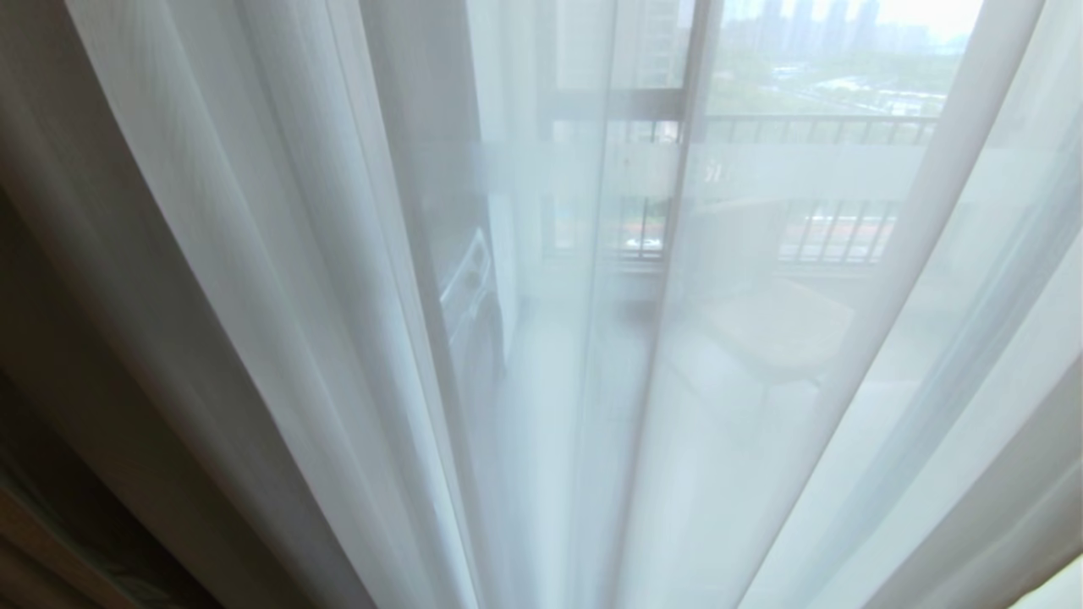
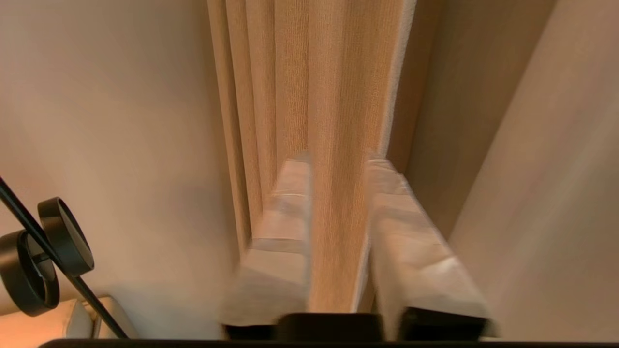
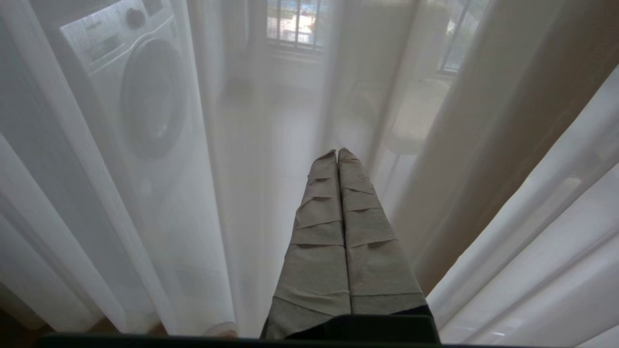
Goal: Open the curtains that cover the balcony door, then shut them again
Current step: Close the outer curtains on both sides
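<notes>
The left hand [image 2: 338, 164], fingers apart, straddles the beige drape's [image 2: 333, 96] vertical edge fold, seemingly unclamped; right hand [image 3: 337, 153] is pressed together.

Head view: sheer curtain [image 1: 355, 338] hangs across whole frame, folds fanning from bottom centre. Behind it, door frame post [image 1: 689, 169] upper centre; railing [image 1: 812, 131] upper right, beyond the glass. Washing machine [image 1: 470, 288] centre-left, behind sheer.

Left wrist view: heavy drape [image 2: 333, 96] top centre; one fold runs down btwn the 2 fingers of left gripper [image 2: 338, 162], a gap each side. Wall [image 2: 106, 106] at left; lamp stand [image 2: 43, 256] lower left.

Right wrist view: right gripper [image 3: 337, 153] centre-bottom, fingers pressed together, in front of sheer; washing machine upper left behind it.
</notes>
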Tool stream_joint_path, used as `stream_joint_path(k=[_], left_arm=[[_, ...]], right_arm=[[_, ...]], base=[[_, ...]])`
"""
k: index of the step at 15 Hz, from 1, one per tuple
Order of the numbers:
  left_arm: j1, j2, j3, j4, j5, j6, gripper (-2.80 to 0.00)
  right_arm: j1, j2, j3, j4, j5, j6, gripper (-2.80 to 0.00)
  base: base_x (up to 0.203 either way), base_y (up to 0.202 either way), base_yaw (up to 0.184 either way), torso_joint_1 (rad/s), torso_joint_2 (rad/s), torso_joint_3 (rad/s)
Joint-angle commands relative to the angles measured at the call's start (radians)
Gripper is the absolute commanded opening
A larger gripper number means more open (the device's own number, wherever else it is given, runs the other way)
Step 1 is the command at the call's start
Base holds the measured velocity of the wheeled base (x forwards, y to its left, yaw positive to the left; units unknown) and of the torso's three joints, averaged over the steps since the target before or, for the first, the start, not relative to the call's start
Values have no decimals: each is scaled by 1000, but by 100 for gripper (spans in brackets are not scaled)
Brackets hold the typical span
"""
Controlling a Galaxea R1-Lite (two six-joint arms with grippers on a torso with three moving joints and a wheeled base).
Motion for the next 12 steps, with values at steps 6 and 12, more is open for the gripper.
stream_joint_path(k=[6,12], left_arm=[[28,135,-90,-7,-15,-2,0],[48,278,-220,-67,-16,-1,0]], right_arm=[[0,0,0,0,1,-1,-280],[0,0,0,0,1,-1,-280]], base=[[0,0,0,0,0,0],[0,0,0,0,0,0]])
